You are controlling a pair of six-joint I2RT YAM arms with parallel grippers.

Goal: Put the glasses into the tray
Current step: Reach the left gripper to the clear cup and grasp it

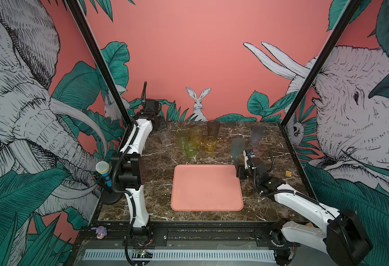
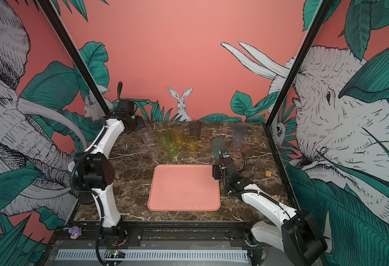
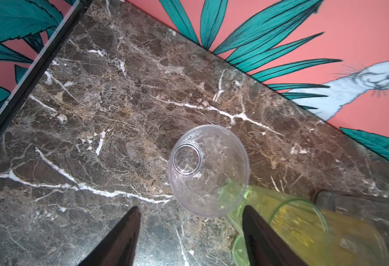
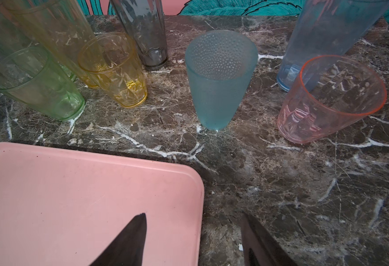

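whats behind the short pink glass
A tall lavender-blue tumbler stands upright just behind the pink glass, on the marble table. The pink rim overlaps part of its lower wall, so whether the two touch cannot be told.

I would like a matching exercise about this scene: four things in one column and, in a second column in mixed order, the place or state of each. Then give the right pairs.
Column A
1. clear glass
2. teal glass
3. pink glass
4. tray

Column B
a. nothing stands on it
b. dotted wall
c. leftmost of the glasses in both top views
d. just in front of the tall blue glass

Pairs: 1-c, 2-b, 3-d, 4-a
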